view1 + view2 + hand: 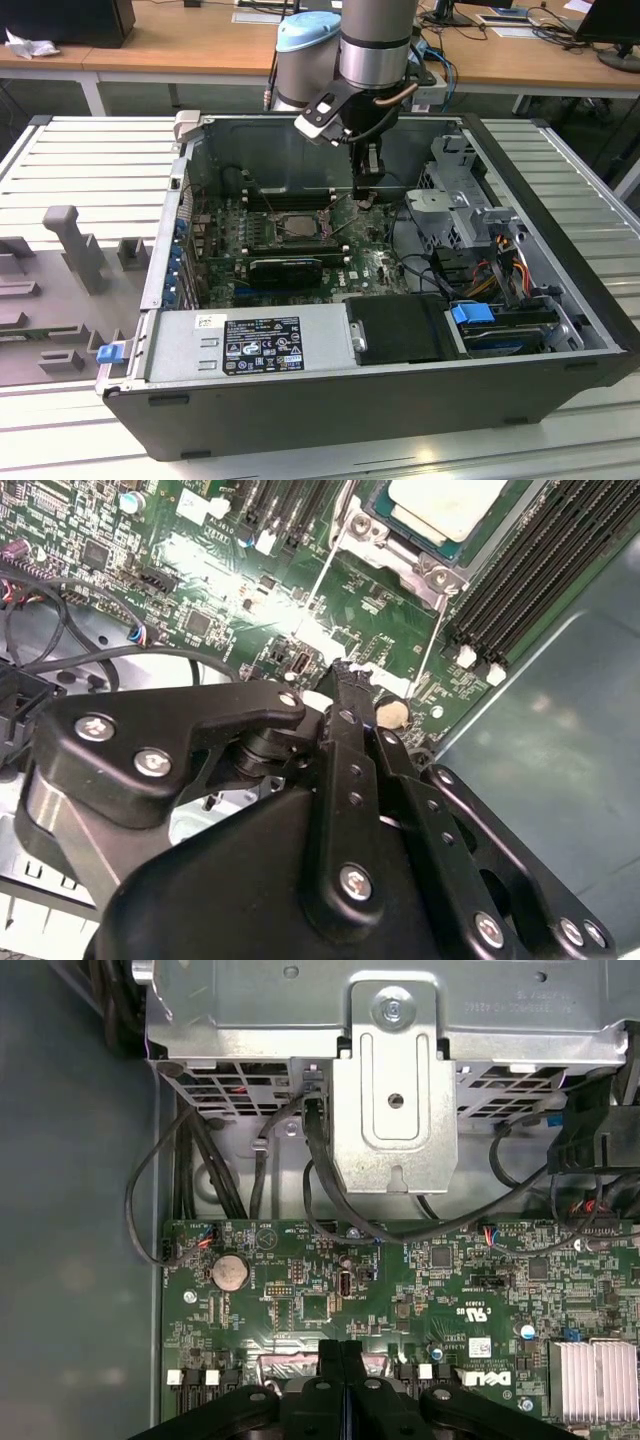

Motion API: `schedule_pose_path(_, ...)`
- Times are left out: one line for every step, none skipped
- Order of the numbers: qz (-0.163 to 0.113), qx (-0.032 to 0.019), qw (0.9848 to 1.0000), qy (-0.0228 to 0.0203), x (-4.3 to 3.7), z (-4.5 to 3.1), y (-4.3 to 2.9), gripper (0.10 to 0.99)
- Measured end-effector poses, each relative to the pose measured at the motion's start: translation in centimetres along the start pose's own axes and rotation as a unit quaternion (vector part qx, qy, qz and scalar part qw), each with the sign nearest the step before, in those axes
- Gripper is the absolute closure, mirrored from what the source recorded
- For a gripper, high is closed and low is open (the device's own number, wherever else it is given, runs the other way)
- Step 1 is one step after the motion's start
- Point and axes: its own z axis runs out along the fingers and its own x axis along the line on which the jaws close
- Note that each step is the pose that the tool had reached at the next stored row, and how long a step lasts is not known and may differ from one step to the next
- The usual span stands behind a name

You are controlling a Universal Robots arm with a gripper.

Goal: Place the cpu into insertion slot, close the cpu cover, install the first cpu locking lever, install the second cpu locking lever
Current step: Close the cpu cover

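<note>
1. Firstly, one boxy black case (350, 410), open on top.
2. One flat green motherboard (400, 1290) inside it.
3. One black gripper (341, 1353), at two o'clock of the slot in the exterior view. Its two straight fingers are pressed together, with nothing seen between them.
4. One square, silvery-rimmed insertion slot (372, 530).
5. One smooth, pale-metal cpu (450, 502), seated in it.

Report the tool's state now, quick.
The tool is shut, low over the green circuit board; nothing shows in its grip.
</note>
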Motion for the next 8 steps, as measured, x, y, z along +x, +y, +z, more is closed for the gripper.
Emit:
schedule_pose_path(0.000,0.0000,1.0000,0.0000,0.00,0.01,0.02,0.980)
schedule_pose_path(0.000,0.0000,1.0000,0.0000,0.00,0.01,0.04,0.980)
schedule_pose_path(0.000,0.0000,1.0000,0.0000,0.00,0.02,0.07,0.980)
schedule_pose_path(0.000,0.0000,1.0000,0.0000,0.00,0.03,0.14,0.980)
schedule_pose_path(0.000,0.0000,1.0000,0.0001,0.00,0.03,0.19,0.980)
schedule_pose_path(0.000,0.0000,1.0000,0.0001,0.00,0.04,0.25,0.980)
schedule_pose_path(0.000,0.0000,1.0000,0.0001,0.00,0.05,0.31,0.980)
schedule_pose_path(0.000,0.0000,1.0000,0.0000,0.00,0.05,0.34,0.980)
